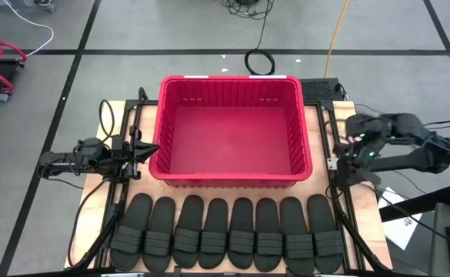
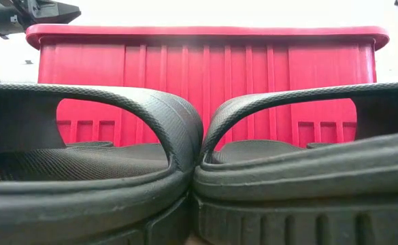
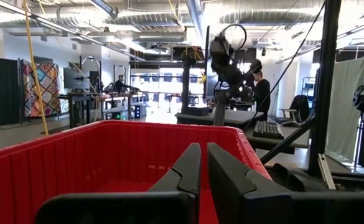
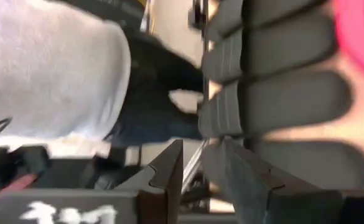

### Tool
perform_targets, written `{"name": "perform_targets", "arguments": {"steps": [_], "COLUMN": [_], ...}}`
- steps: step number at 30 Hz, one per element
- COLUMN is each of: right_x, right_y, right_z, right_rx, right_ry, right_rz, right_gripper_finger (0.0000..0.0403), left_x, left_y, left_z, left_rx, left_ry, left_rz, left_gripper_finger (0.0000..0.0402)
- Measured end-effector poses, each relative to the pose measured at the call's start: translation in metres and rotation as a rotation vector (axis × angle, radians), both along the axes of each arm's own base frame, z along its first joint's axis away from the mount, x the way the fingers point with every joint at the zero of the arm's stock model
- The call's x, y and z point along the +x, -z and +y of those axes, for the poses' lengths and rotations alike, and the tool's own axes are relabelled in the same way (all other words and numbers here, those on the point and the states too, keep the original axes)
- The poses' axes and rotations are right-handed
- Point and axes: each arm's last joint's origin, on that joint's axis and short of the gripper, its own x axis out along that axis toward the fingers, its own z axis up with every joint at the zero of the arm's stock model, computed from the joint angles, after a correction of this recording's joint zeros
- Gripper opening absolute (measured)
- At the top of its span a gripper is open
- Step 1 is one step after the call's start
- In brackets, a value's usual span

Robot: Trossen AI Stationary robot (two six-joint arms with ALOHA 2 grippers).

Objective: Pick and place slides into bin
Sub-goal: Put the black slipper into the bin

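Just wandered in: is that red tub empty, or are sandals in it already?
Empty. From above, the red bin shows only bare floor; all eight black slides lie in a row outside it.

The bin (image 1: 232, 131) is seen in solid red, its walls marked by vertical ribs. The eight slides (image 1: 228, 235) are shown in black, each strap crossed by fine ribbing, with a dotted texture on the footbeds. The table (image 1: 94, 188) is finished in pale wood. Both arms are coloured dark.
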Motion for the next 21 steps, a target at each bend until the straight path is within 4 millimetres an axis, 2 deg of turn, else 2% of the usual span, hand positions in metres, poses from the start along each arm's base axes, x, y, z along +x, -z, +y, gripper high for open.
{"name": "perform_targets", "arguments": {"steps": [6,9,15,21], "right_x": [0.009,0.009,0.005,0.01], "right_y": [0.042,0.056,0.063,0.062], "right_z": [0.002,0.003,0.009,0.019], "right_rx": [0.123,0.115,-0.023,-0.151], "right_ry": [-0.105,-0.15,-0.274,-0.375], "right_rz": [0.112,0.118,0.045,-0.024], "right_gripper_finger": [0.0105,0.0105,0.0105,0.0105], "left_x": [0.0,0.0,0.001,0.001], "left_y": [0.0,0.001,0.004,0.006], "left_z": [0.0,0.0,0.0,0.0], "left_rx": [0.018,0.018,0.02,0.021], "left_ry": [-0.005,-0.005,-0.005,-0.005], "left_rz": [0.002,0.009,0.04,0.07], "left_gripper_finger": [0.0031,0.0031,0.0031,0.0031]}}
